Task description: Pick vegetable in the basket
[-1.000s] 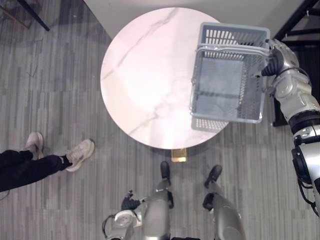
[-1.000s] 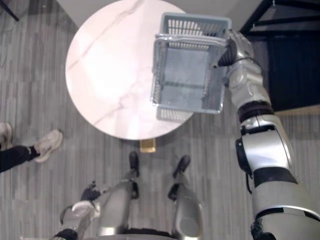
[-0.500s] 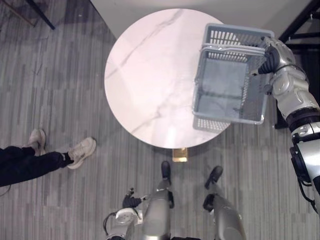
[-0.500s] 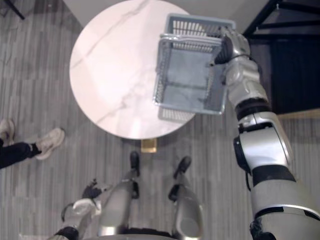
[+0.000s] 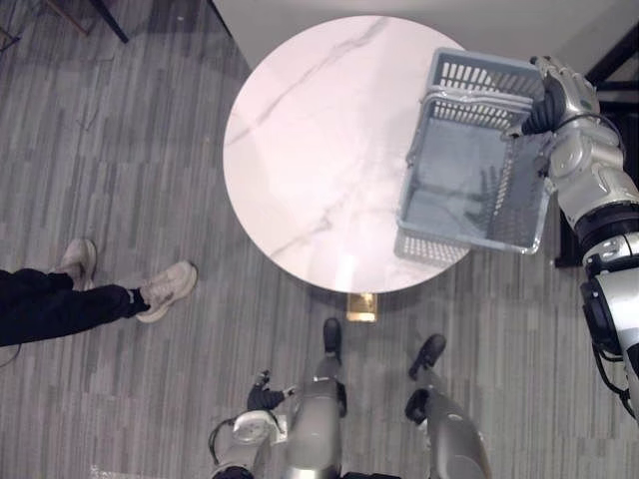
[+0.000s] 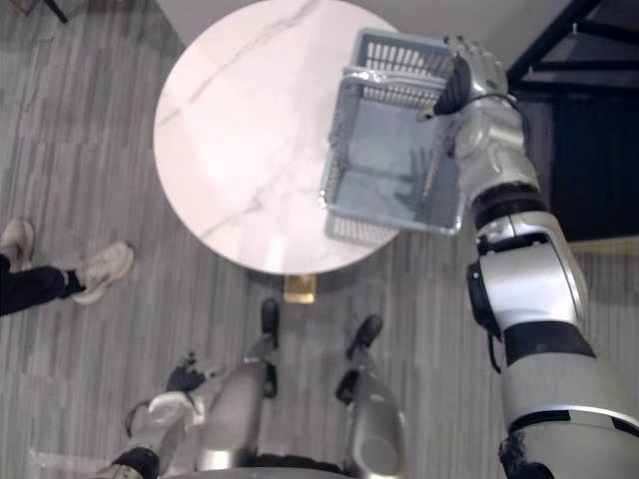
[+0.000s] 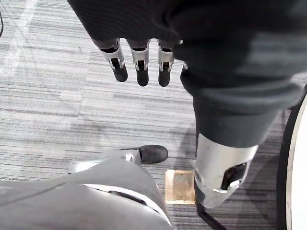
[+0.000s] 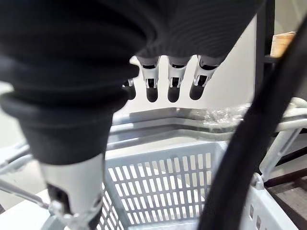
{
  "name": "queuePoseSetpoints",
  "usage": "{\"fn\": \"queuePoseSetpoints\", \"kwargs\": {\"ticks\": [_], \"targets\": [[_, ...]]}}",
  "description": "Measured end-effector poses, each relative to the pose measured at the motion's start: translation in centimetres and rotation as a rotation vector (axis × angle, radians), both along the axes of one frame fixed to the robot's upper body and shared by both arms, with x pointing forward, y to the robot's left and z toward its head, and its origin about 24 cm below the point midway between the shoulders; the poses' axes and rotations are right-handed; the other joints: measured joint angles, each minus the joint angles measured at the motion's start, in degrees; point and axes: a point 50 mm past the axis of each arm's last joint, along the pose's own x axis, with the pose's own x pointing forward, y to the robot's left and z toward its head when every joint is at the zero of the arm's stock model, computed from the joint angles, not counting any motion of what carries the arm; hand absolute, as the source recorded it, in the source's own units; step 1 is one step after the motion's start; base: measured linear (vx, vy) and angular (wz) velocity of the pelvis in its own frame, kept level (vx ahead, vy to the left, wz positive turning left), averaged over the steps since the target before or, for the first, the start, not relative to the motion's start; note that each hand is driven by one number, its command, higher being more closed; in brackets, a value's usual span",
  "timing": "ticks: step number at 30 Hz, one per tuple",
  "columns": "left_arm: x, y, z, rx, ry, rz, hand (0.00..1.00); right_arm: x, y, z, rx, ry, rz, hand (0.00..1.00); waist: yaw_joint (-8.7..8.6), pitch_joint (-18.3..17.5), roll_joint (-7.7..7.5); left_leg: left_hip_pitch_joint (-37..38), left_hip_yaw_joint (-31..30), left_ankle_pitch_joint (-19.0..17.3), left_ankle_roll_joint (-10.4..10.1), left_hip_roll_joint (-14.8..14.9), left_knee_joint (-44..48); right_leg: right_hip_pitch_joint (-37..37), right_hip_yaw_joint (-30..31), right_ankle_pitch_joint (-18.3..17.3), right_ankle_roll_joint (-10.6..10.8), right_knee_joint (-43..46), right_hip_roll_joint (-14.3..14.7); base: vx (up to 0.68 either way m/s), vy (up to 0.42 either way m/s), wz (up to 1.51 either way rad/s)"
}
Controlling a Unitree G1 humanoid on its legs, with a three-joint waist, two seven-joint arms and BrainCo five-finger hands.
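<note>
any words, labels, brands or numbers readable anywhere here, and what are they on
No text can be read anywhere.
basket: plain grey slatted walls, no label in sight.
table: bare marble top, no print.
tan box in the right wrist view: too blurred to tell whether it bears any print.
</note>
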Motion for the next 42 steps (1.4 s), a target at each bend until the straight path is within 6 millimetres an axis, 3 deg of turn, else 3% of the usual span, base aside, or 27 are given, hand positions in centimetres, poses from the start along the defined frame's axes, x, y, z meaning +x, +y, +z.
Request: {"fn": "queuePoseSetpoints", "kwargs": {"ticks": [5, 6, 24, 32, 38, 42], "targets": [[0.0, 0.0, 0.0, 0.008, -0.001, 0.004, 0.00, 0.0, 0.0, 0.0, -0.003, 0.000, 0.000, 0.00, -0.02, 0.0, 0.00, -0.4, 0.3, 0.0, 0.0, 0.0, 0.0, -0.5, 0.2, 0.0, 0.0, 0.0, 0.0, 0.04, 0.009, -0.02], [0.0, -0.1, 0.0, 0.009, 0.000, 0.000, 0.00, 0.0, 0.0, 0.0, -0.004, 0.000, 0.000, 1.00, -0.05, 0.0, 0.00, -0.6, 0.2, 0.0, 0.0, 0.0, 0.0, -0.7, 0.2, 0.0, 0.1, 0.0, 0.0, 0.04, 0.008, 0.00], [0.4, -0.4, 0.2, 0.019, -0.005, -0.033, 0.00, 0.1, -0.6, -1.9, -0.010, 0.062, -0.037, 1.00, 0.53, 0.0, 0.02, -1.8, -1.6, 0.6, 0.1, -0.3, 0.0, -0.8, -1.4, 0.0, 0.1, -0.1, -0.2, 0.03, 0.009, 0.04], [0.7, -0.6, 0.3, 0.030, -0.008, -0.051, 0.00, 0.3, 0.0, -3.2, -0.037, 0.099, -0.026, 1.00, 0.96, -0.1, 0.11, -1.3, -1.9, 1.0, 0.1, -0.2, 0.0, -0.3, -1.6, 0.0, 0.1, 0.2, -0.2, 0.00, 0.001, 0.01], [0.7, -0.6, 0.2, 0.032, 0.002, -0.052, 0.00, 0.8, 2.9, -5.5, -0.093, 0.169, 0.058, 1.00, 1.11, -0.1, 0.11, 1.6, -0.6, 0.9, 0.0, 0.0, 0.0, 1.7, -0.1, 0.0, 0.1, 0.3, -0.1, 0.01, 0.002, -0.10], [0.1, -0.3, -0.2, 0.039, 0.048, -0.047, 0.00, 0.2, 7.2, -8.7, -0.189, 0.241, 0.231, 1.00, 0.80, -0.9, -0.50, 4.7, 1.8, 0.3, -0.4, 0.6, 0.0, 3.4, 2.2, 0.0, 0.1, 0.2, 0.5, 0.03, -0.013, -0.30]]}}
